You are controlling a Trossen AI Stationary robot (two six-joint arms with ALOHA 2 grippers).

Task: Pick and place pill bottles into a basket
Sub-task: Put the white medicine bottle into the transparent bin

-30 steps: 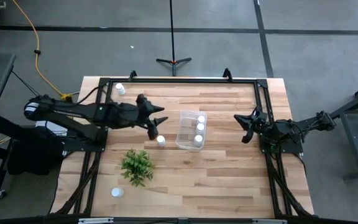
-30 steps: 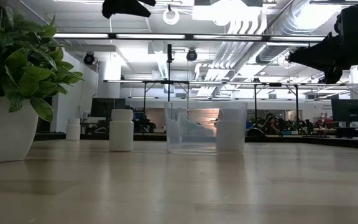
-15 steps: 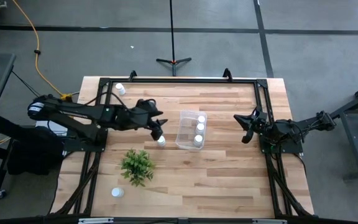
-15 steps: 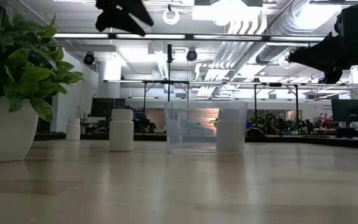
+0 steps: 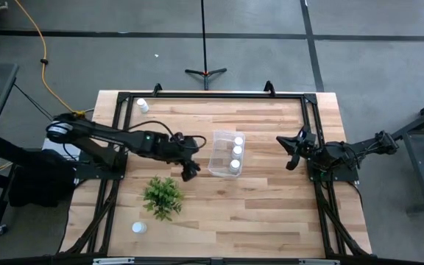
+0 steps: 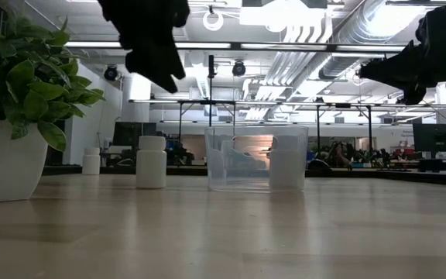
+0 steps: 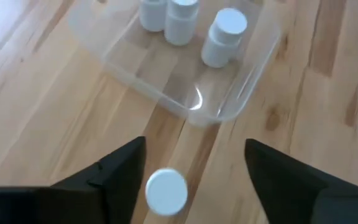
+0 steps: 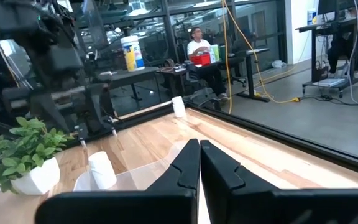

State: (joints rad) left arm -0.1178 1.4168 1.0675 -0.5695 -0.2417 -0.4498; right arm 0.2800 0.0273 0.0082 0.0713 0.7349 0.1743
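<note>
A white pill bottle stands upright on the table just left of the clear basket; it also shows in the low view. My left gripper is open above this bottle, one finger on each side, pointing down and touching nothing; in the low view it hangs well above the cap. Three bottles stand inside the basket. My right gripper is shut and empty, raised to the right of the basket.
A small green plant in a white pot stands near the left gripper, toward the table's near side. One bottle stands at the far left corner, another at the near left. The black frame rails edge the table.
My left gripper has moved toward the table's near edge and down, from beside the basket's far left to right over the bottle standing left of the basket. The bottle and the basket have stayed in place.
</note>
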